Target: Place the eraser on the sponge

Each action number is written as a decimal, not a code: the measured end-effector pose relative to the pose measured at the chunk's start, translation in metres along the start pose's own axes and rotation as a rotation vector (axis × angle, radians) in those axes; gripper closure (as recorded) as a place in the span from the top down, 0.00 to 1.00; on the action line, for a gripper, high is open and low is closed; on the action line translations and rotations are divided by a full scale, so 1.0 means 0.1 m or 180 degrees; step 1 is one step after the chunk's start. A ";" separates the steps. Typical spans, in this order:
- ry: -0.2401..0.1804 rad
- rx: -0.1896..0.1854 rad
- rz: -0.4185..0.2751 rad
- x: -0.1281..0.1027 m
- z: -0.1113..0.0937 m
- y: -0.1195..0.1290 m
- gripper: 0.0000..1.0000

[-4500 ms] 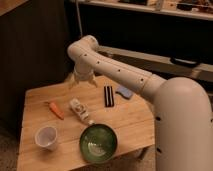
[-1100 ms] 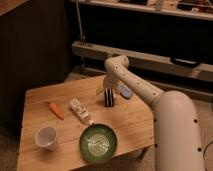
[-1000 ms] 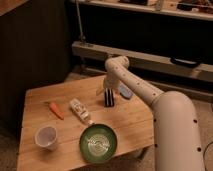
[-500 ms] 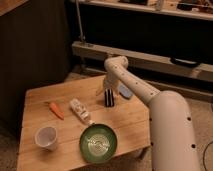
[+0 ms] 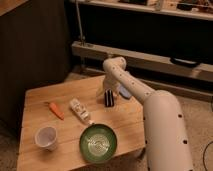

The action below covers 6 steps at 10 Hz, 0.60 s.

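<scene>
Wooden table (image 5: 127, 120), dark shelving behind. Gripper (image 5: 107, 93): lowered at the far side; it is open, not clamped. Eraser (image 5: 109, 99): directly beneath the jaws, flat, long axis running near-to-far. Sponge (image 5: 124, 92): just beside the jaws, rightward in view. Carrot (image 5: 56, 110), green bowl (image 5: 98, 142): well apart, nearer the camera.

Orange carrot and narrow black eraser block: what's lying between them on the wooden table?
In the camera view, a white tube-like bottle lies between the orange carrot and the narrow black eraser. The gripper is at the eraser's far end.
</scene>
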 end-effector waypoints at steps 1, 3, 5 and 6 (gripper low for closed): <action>-0.0010 0.0012 0.0003 0.01 0.01 -0.02 0.63; -0.0067 0.0013 0.0002 0.04 0.06 -0.03 0.41; -0.0149 -0.0030 0.0027 0.04 0.10 -0.03 0.22; -0.0212 -0.0073 0.0052 0.05 0.13 -0.04 0.12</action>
